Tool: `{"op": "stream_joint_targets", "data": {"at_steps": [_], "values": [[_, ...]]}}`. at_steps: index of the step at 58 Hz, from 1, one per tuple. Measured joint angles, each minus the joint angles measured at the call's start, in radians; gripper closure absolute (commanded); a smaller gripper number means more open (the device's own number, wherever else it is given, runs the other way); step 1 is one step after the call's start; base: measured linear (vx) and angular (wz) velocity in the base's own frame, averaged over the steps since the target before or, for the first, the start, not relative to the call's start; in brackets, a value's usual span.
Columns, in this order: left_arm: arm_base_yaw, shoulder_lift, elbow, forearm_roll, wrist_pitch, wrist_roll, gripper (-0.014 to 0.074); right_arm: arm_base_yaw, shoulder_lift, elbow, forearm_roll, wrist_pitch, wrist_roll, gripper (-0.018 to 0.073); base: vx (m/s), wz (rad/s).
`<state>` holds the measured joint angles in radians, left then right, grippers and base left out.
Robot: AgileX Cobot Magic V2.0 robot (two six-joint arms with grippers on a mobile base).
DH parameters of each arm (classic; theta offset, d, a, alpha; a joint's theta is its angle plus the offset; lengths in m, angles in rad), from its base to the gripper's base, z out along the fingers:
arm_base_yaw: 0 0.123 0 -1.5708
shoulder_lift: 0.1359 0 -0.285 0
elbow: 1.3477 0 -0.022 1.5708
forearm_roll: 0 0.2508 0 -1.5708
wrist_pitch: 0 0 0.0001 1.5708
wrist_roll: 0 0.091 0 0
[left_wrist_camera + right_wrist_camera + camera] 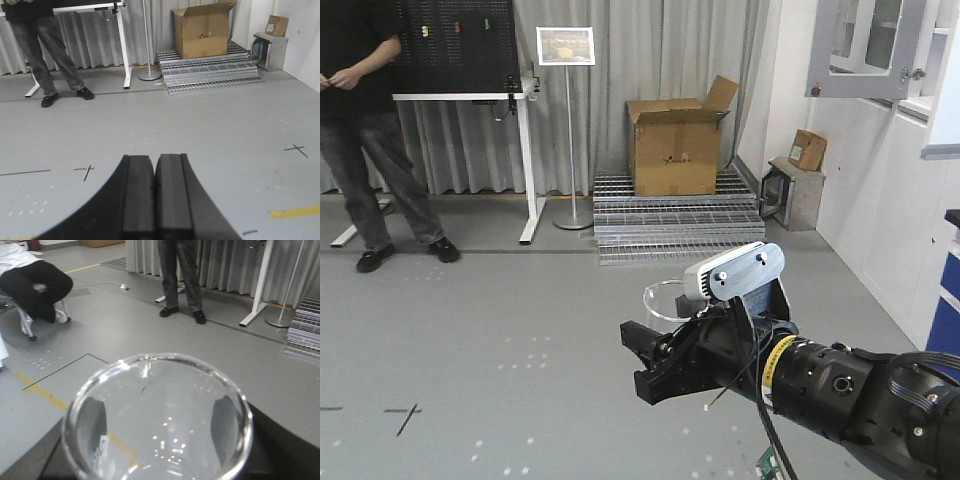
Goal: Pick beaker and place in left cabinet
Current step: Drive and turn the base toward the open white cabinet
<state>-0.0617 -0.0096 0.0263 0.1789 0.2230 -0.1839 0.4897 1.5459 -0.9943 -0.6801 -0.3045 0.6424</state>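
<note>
Out over the grey floor in front of the cardboard box, I am holding the beaker rim up in my right pincer, pads clamping the glass on both sides, left pincer hanging with pads pressed together on nothing, also short of the box.

The black, round-bodied right arm wears a yellow ring band with dark print near the wrist. On top sits a silver-grey, rounded camera housing with 2 small dark screws, and thin black cables loop beside it. The blocky right gripper is matte black. The left gripper shows 2 flat black pads on curved black fingers.
</note>
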Motion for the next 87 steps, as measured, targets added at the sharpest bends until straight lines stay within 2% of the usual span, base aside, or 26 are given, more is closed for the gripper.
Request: {"op": "stream_joint_targets", "data": {"at_steps": [87], "values": [[0.000, 0.000, 0.000, 0.000, 0.008, 0.000, 0.0593, 0.000, 0.000, 0.000, 0.000, 0.005, 0.000, 0.0551, 0.65, -0.01]]}}
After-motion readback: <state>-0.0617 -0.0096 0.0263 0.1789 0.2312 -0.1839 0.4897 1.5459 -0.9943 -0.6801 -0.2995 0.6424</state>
